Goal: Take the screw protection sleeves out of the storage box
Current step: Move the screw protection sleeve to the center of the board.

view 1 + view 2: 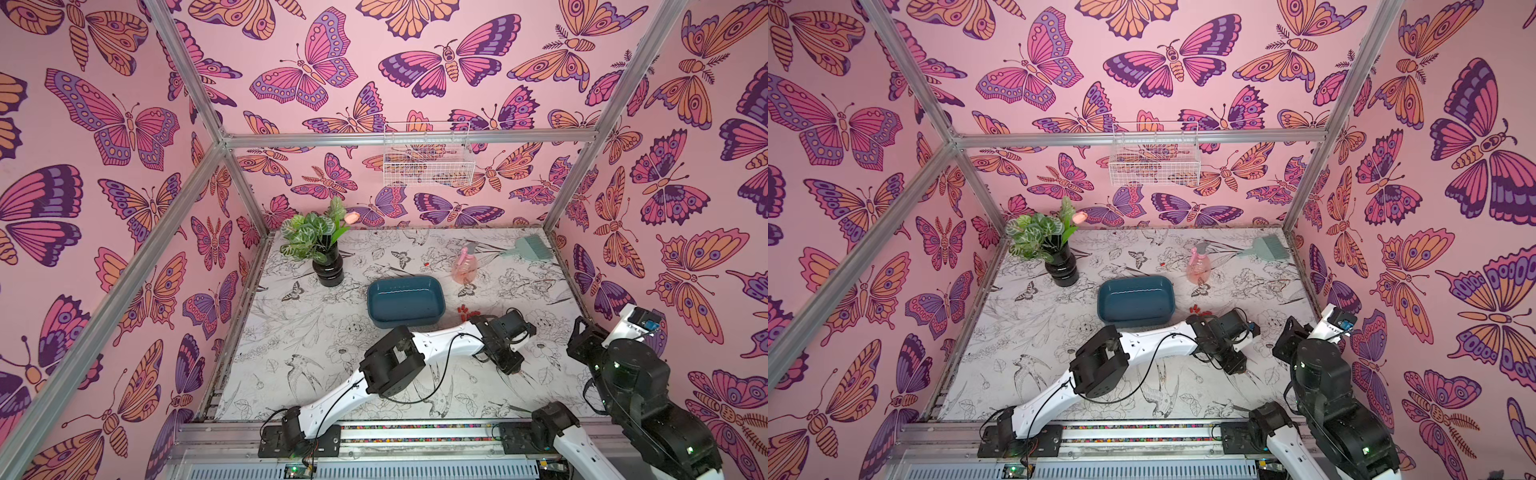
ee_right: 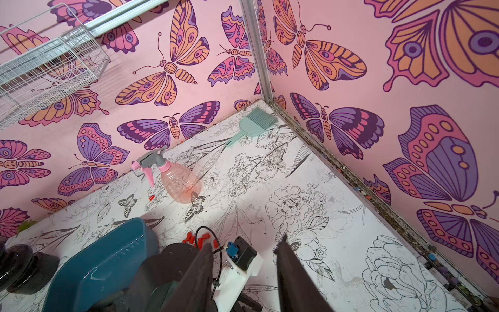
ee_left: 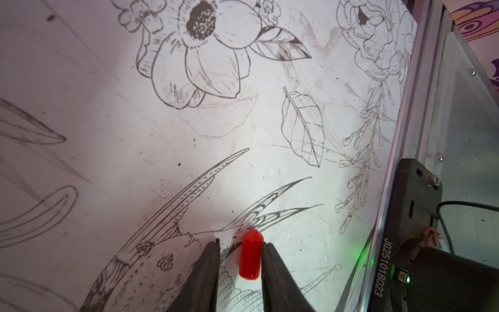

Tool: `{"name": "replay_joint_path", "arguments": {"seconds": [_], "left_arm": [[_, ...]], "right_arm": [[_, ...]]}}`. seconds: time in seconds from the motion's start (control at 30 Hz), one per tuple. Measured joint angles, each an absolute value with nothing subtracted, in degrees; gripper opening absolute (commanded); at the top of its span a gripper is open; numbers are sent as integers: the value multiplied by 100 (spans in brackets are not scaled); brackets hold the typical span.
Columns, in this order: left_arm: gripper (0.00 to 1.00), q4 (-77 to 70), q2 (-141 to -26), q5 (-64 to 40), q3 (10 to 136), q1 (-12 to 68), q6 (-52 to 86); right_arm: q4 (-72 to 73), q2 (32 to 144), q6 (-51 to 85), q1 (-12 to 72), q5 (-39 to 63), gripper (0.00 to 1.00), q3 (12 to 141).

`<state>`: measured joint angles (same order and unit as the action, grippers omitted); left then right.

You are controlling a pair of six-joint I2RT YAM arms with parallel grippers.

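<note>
Floral tabletop (image 1: 291, 332): sleeves (image 1: 467, 311) beside storage box (image 1: 403, 301)

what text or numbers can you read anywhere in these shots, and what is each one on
"JG251018023": white print on the side of the black housing, in the left wrist view.
Nothing else can be read. The storage box and the spray bottle show no print. The walls and tabletop carry only drawings. Any labels on the arms in the top views are too small to read.
</note>
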<state>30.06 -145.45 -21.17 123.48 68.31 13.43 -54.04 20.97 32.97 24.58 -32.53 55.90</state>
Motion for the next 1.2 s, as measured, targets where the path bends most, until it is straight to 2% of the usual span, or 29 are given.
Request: {"name": "replay_joint_path", "arguments": {"seconds": [0.4,1.2], "left_arm": [[30,3356,-14824,-2097,12892,6893,1192],[7,3485,-14892,-1616,13041,6991,1000]], "right_arm": [[-5404,2097,3297,2458,-3253,42,5588],[-5448,1940,3297,2458,-3256,43,5564]]}}
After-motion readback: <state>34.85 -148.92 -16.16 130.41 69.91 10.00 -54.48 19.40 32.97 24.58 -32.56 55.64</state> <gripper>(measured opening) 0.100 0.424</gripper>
